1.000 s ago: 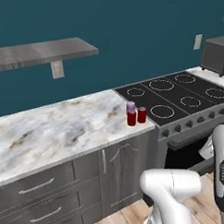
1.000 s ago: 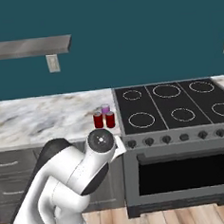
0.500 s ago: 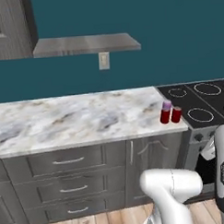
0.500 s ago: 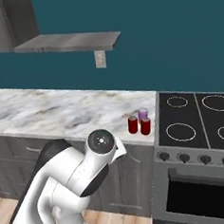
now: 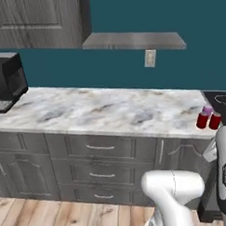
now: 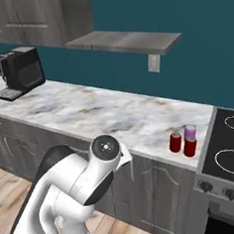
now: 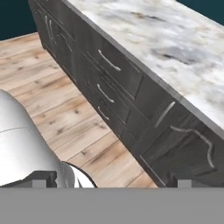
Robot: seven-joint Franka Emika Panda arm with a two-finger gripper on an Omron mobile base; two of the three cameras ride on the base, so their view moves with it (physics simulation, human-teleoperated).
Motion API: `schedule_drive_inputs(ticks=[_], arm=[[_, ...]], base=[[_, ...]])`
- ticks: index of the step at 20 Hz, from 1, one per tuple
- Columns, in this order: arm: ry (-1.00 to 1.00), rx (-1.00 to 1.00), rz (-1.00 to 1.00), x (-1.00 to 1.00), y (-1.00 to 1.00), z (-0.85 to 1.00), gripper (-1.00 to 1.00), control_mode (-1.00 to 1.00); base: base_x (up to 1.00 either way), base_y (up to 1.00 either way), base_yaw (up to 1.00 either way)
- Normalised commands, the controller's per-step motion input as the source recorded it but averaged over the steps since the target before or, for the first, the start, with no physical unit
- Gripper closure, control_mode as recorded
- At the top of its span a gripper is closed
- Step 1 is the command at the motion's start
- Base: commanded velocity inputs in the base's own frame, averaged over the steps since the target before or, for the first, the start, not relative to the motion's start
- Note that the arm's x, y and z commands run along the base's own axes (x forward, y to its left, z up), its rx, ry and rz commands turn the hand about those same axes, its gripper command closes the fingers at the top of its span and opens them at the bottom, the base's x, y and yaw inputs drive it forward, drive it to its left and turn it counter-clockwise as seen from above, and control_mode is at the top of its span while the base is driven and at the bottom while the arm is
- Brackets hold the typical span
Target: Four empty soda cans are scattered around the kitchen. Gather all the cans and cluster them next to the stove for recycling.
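While the marble counter (image 5: 110, 112) runs across the middle of the left base view, the cans stand at its right end: a purple-magenta can (image 5: 206, 113) and two red cans (image 5: 202, 121) (image 5: 215, 121) clustered together, touching or nearly so, just beside the stove (image 5: 221, 100) at the right edge. A black coffee machine (image 5: 7, 82) sits at the far left of the counter, under grey wall cabinets (image 5: 36, 20); a shelf (image 5: 135, 40) hangs at upper centre.

From the right base view, the same three cans sit right of centre near the counter's front edge: the purple-magenta one (image 6: 190, 132) behind, one red can (image 6: 175, 142) to its left, another (image 6: 190, 147) in front. The stove (image 6: 230, 150) lies just to their right, the coffee machine (image 6: 20, 72) at upper left.

Seen from the hand view, the gripper (image 7: 111, 183) has its two finger tips (image 7: 38, 183) set wide apart at the bottom, holding nothing. Closed grey drawers (image 7: 109, 74) and wooden floor (image 7: 52, 109) lie beyond; their contents cannot be told.
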Motion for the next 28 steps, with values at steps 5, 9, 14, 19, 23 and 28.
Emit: schedule_drive_inputs(ticks=[5, 9, 14, 19, 23, 28], arm=[[0.00, 0.00, 0.00, 0.00, 0.00, 0.00, -1.00, 1.00], [0.00, 0.00, 0.00, 0.00, 0.00, 0.00, -1.00, 1.00], [0.00, 0.00, 0.00, 0.00, 0.00, 0.00, -1.00, 1.00], [0.00, 0.00, 0.00, 0.00, 0.00, 0.00, -1.00, 1.00], [0.00, 0.00, 0.00, 0.00, 0.00, 0.00, -1.00, 1.00], [0.00, 0.00, 0.00, 0.00, 0.00, 0.00, -1.00, 1.00]], base=[[-0.41, 0.39, 0.37], [-0.52, 0.66, 0.28], [-0.51, 0.74, 0.24], [-0.24, 0.21, 0.43], [-0.14, 0.00, 0.50], [-0.12, 0.00, 0.50]])
